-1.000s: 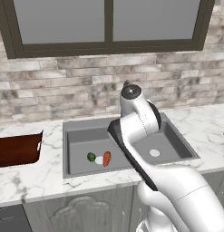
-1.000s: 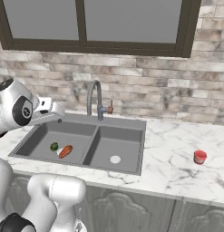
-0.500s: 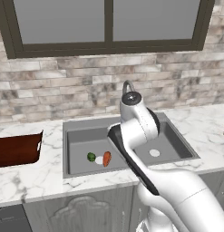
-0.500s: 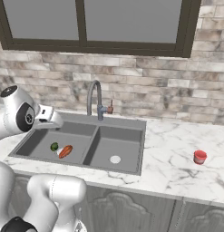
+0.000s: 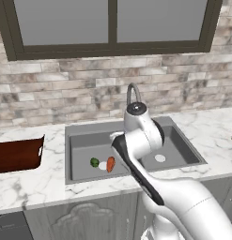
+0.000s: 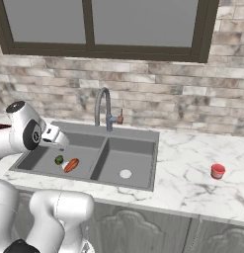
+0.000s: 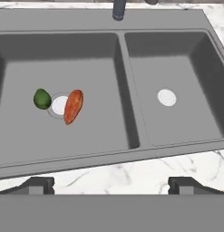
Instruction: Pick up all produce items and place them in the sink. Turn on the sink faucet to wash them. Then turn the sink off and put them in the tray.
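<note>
The end effector hangs over the front lip of the sink, its jaws spread wide and holding nothing. Just beyond it lies marbled desk, then the left basin, where the orange-red vegetable and the green fruit flank the pale drain, clear of any obstruction. Farther off stands the faucet. The right base view adds a red cup well off to the right; the left base view shows the tray far left.

Orange-red vegetable and lime in left sink basin; tray leftward
</note>
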You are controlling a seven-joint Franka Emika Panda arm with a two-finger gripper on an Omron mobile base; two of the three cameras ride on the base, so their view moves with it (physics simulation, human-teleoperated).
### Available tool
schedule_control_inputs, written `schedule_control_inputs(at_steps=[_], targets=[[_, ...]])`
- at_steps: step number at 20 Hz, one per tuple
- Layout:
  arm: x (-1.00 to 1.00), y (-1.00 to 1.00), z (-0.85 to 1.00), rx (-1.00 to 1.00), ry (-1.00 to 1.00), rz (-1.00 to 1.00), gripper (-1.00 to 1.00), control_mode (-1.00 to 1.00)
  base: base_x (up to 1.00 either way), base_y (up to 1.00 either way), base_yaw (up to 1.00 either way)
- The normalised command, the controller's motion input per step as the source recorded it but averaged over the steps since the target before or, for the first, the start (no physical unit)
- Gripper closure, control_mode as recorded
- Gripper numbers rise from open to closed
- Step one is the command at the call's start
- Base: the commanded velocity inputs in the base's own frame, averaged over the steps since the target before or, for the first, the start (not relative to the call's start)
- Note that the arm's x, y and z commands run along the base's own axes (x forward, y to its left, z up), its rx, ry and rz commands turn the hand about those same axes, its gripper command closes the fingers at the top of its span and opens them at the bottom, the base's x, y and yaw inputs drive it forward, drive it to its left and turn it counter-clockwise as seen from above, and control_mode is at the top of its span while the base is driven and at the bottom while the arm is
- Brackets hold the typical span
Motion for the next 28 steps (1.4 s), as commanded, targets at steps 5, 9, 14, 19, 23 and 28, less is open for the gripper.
schedule_control_inputs(at_steps=[5, 9, 14, 19, 23, 28], targets=[[0.15, 0.08, -0.43, 0.01, 0.0, -0.07, -1.0, -1.0, 0.0, 0.0, 0.0], [0.22, 0.1, -0.39, 0.02, 0.0, -0.07, -1.0, -1.0, 0.0, 0.0, 0.0], [0.25, 0.07, -0.36, 0.07, 0.0, -0.05, -1.0, -1.0, 0.0, 0.0, 0.0], [0.3, 0.09, -0.34, 0.07, 0.02, -0.02, -1.0, -1.0, 0.0, 0.0, 0.0], [0.33, 0.12, -0.29, 0.03, 0.04, -0.02, -1.0, -1.0, 0.0, 0.0, 0.0], [0.4, 0.12, -0.24, 0.0, 0.03, -0.01, -1.0, -1.0, 0.0, 0.0, 0.0]])
